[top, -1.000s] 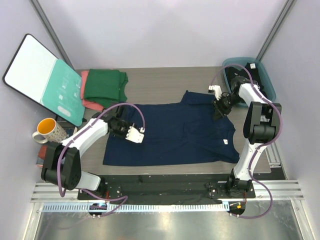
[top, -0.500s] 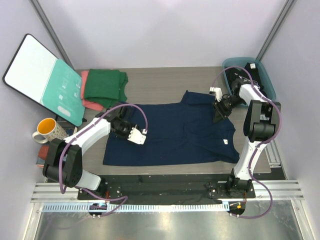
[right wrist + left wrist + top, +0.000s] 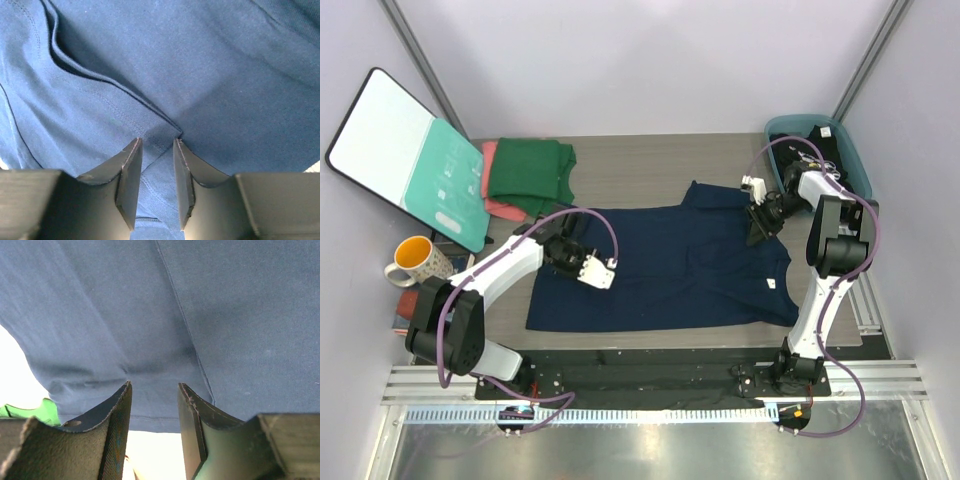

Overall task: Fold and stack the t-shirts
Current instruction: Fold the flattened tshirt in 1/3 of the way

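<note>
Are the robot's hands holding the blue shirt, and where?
Neither pinches the navy blue t-shirt yet: left gripper near its far left edge, right gripper near its far right edge.

- The left gripper (image 3: 599, 277) now sits slightly farther right over the spread navy blue cloth t-shirt (image 3: 670, 285).
- The right gripper (image 3: 756, 232) edges marginally right.

Folded t-shirts (image 3: 527, 176) left-behind spread t-shirt (image 3: 670, 268)

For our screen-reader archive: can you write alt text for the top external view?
A navy t-shirt lies spread on a table with a robot tool over each end, left tool and right tool. Folded green shirt on pink shirt sits far left.
</note>
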`<state>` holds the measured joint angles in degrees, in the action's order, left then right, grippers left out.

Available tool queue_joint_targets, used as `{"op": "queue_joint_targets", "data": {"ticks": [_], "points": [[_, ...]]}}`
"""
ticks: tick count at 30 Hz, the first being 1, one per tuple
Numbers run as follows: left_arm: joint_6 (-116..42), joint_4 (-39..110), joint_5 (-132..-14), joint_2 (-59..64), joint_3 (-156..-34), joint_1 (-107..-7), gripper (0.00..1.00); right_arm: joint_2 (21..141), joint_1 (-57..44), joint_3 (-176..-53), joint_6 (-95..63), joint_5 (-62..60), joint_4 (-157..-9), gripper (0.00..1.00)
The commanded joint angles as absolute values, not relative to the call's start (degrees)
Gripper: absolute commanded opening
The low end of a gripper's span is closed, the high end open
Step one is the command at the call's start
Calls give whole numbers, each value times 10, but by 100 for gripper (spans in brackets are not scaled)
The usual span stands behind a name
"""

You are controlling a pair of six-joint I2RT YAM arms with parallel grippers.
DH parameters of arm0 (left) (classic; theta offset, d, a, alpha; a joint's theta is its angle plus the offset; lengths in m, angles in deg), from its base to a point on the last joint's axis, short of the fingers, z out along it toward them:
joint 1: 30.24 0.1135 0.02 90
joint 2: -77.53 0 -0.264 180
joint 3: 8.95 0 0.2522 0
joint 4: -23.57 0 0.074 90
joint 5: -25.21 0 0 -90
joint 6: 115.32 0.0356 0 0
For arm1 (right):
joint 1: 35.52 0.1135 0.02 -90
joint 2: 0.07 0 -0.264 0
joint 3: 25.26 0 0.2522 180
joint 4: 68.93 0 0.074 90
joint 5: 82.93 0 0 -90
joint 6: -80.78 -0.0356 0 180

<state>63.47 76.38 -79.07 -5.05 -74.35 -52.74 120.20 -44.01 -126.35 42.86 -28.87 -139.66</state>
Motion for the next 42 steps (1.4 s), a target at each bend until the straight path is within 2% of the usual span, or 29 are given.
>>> {"op": "queue_joint_targets", "data": {"ticks": [1, 7, 10, 33, 35, 39, 42], "points": [[626, 766, -790, -46, -767, -535, 42, 1211, -444, -1280, 426, -282, -1370, 31], [622, 765, -791, -53, -769, -541, 42, 1208, -444, -1274, 424, -281, -1364, 7], [620, 765, -792, -58, -772, -543, 42, 1201, -444, -1267, 420, -280, -1356, 1], [621, 749, -807, -70, -762, -544, 42, 1110, -442, -1288, 407, -276, -1365, 1], [621, 747, -806, -69, -761, -546, 42, 1115, -442, -1282, 407, -271, -1365, 7], [618, 747, -803, -67, -760, -546, 41, 1125, -441, -1265, 418, -259, -1363, 27], [619, 746, -802, -62, -754, -547, 41, 1132, -441, -1255, 420, -261, -1362, 35]]}}
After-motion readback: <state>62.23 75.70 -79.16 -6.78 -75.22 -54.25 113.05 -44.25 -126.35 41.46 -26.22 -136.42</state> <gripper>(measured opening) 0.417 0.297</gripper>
